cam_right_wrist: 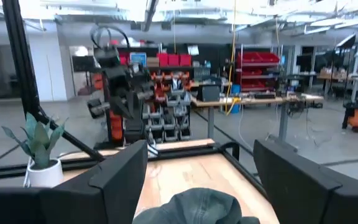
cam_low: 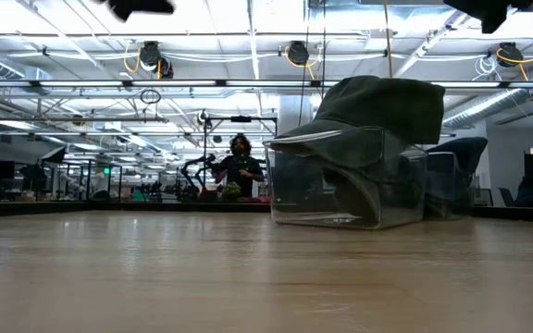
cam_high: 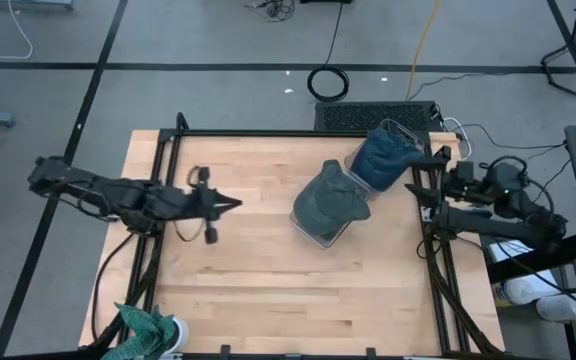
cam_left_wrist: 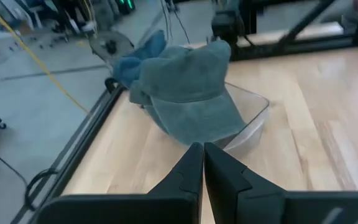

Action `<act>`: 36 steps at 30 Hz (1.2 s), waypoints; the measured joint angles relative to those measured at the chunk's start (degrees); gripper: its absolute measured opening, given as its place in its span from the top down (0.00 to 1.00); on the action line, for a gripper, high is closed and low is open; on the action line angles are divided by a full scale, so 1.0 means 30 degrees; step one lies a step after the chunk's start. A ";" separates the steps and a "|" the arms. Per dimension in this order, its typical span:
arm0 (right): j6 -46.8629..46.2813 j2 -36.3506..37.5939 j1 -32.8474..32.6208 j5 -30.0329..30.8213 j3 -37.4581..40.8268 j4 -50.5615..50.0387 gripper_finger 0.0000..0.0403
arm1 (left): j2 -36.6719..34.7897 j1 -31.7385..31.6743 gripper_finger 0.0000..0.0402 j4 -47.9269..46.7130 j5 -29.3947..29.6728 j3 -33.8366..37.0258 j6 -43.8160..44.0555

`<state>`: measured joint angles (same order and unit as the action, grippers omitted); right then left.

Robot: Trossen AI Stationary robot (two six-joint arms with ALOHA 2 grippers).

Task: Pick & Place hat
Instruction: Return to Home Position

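Note:
A grey-green hat (cam_high: 330,198) sits crown up on a clear plastic container (cam_high: 320,232) right of the table's middle; the low view shows the hat (cam_low: 382,106) capping the container (cam_low: 340,180). A blue hat (cam_high: 383,158) lies on a second clear container behind it, toward the far right. My left gripper (cam_high: 236,205) hovers shut above the table's left half, pointing at the grey-green hat (cam_left_wrist: 188,93), well short of it. My right gripper (cam_right_wrist: 201,168) stands open at the right edge, high up, with nothing between its fingers; a hat's crown (cam_right_wrist: 197,208) shows below them.
A potted plant (cam_high: 148,330) stands at the near left corner. Black frame rails (cam_high: 438,260) run along the table's left, right and far sides. Bare wood (cam_high: 268,290) lies across the near half. A person (cam_low: 240,166) is far back in the room.

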<state>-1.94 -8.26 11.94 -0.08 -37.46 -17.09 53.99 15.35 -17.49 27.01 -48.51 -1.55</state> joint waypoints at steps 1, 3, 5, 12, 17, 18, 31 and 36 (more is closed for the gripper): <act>0.0002 0.0371 0.0000 0.0022 0.0268 0.0181 0.30 | -0.0933 -0.0078 0.95 0.0902 0.0009 0.1196 -0.0004; -0.0056 0.1092 0.0000 0.0056 0.1094 0.0589 0.30 | -0.2763 -0.0219 0.95 0.2595 -0.0007 0.3401 0.0150; -0.0056 0.1813 0.0000 0.0072 0.2062 0.0916 0.30 | -0.4408 -0.0386 0.95 0.3605 -0.0004 0.5320 0.0516; -0.0409 0.2445 0.0007 0.3126 0.5350 0.1432 0.30 | -0.9187 -0.0327 0.95 0.4863 -0.0025 0.9232 0.1578; -0.0102 0.2652 0.0005 0.4450 0.8330 0.5065 0.31 | -1.1496 -0.0320 0.95 0.4934 -0.0052 1.1143 0.2087; 0.0000 0.2687 0.0007 0.4518 0.8867 0.5891 0.31 | -1.1853 -0.0324 0.95 0.4932 -0.0052 1.1482 0.2197; 0.0739 0.2493 0.0000 0.4504 1.2118 1.1380 0.30 | -1.4710 -0.0283 0.95 0.7331 -0.0394 1.5138 0.2000; 0.0617 0.2404 0.0004 0.4517 1.2132 0.9165 0.30 | -1.5464 -0.0283 0.95 0.7403 -0.0470 1.5947 0.2262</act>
<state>-0.09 -1.04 11.96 13.47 -1.06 10.41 7.60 14.50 4.72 25.60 -0.67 5.24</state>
